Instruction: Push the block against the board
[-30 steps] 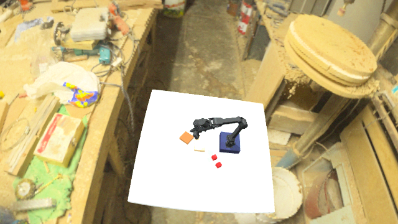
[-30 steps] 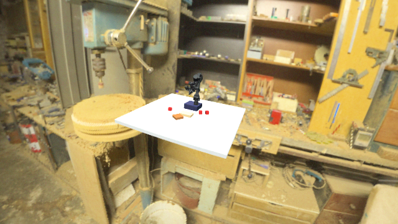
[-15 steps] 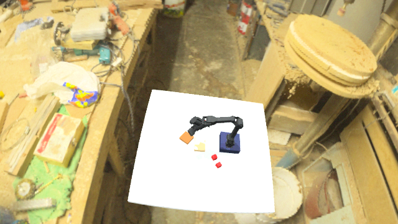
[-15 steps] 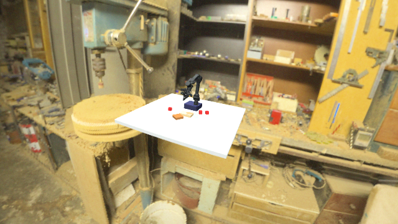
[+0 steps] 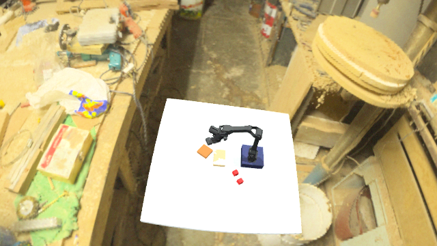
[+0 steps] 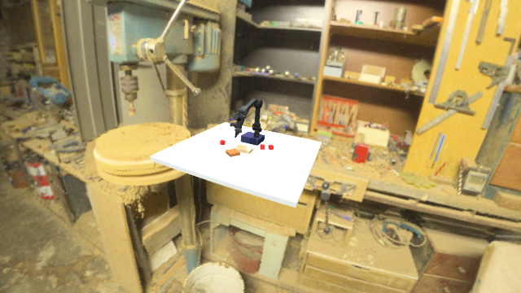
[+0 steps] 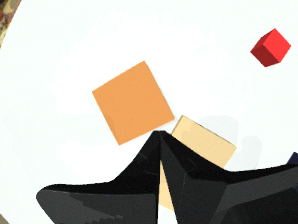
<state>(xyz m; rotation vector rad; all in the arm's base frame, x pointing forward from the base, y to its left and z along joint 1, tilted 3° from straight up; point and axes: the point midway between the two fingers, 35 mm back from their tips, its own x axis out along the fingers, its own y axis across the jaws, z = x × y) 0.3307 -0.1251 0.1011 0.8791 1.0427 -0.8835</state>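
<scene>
The orange square block [image 5: 205, 151] lies on the white table [image 5: 191, 205], turned askew, only its corner close to the pale board [image 5: 219, 158] beside it; no side meets yet. My gripper [image 5: 213, 138] hangs just behind the block with fingers pinched together, holding nothing. I judge the block sits ahead and slightly left of the fingertips, board to the right.

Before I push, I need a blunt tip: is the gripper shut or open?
Shut. In the wrist view the gripper has its two dark fingers meeting at a point, nothing between them.
</scene>
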